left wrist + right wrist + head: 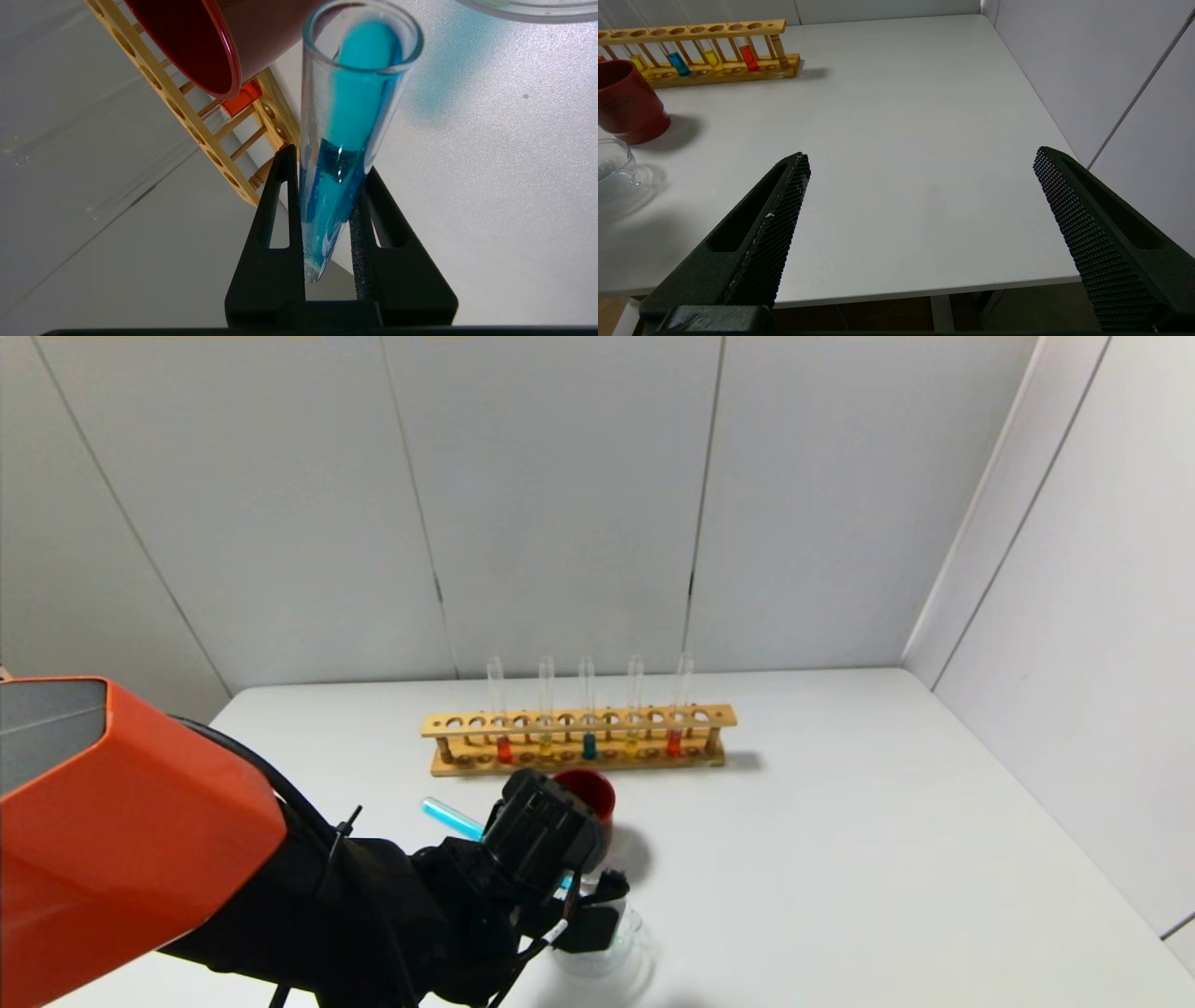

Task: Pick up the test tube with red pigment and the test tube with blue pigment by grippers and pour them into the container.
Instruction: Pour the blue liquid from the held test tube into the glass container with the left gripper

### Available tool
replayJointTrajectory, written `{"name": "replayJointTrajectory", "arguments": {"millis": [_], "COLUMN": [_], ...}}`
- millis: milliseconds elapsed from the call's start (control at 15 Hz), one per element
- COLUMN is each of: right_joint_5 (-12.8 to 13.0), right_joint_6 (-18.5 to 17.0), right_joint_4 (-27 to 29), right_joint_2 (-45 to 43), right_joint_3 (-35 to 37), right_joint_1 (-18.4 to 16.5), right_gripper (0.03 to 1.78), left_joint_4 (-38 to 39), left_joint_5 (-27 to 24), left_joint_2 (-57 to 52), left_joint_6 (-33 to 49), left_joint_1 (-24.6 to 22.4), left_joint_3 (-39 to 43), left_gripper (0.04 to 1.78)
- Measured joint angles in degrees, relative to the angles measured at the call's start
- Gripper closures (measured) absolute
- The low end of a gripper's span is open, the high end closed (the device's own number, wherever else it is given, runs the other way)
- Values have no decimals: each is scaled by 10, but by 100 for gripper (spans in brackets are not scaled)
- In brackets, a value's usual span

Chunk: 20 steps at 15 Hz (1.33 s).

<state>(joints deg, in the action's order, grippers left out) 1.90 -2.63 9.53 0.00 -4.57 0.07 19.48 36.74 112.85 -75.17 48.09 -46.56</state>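
Observation:
My left gripper (574, 896) is shut on the test tube with blue pigment (453, 819), holding it tilted over the container (611, 957), a clear glass cup near the table's front edge. In the left wrist view the tube (355, 116) sits between the black fingers (280, 210), and blue liquid runs along it toward its open mouth, close to the container's rim (528, 11). Two tubes with red pigment (674, 744) (504, 749) stand in the wooden rack (579, 721). My right gripper (920, 158) is open and empty over the table's front right edge.
A dark-red cup (590, 791) stands between the rack and the container, right beside my left gripper. The rack also holds two yellow tubes (632, 745) and another blue tube (589, 747). White walls close off the back and right.

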Motion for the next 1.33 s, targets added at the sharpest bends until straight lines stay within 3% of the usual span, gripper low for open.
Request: {"name": "replayJointTrajectory", "arguments": {"millis": [1133,1333], "right_joint_5": [0,0], "right_joint_6": [0,0], "right_joint_4": [0,0], "right_joint_2": [0,0], "right_joint_3": [0,0], "right_joint_1": [0,0], "right_gripper": [6,6], "left_joint_4": [0,0], "left_joint_5": [4,24], "left_joint_2": [16,16], "left_joint_6": [-37,-45], "left_joint_1": [-10,-8], "left_joint_3": [-2,-7], "left_gripper": [149,149]}}
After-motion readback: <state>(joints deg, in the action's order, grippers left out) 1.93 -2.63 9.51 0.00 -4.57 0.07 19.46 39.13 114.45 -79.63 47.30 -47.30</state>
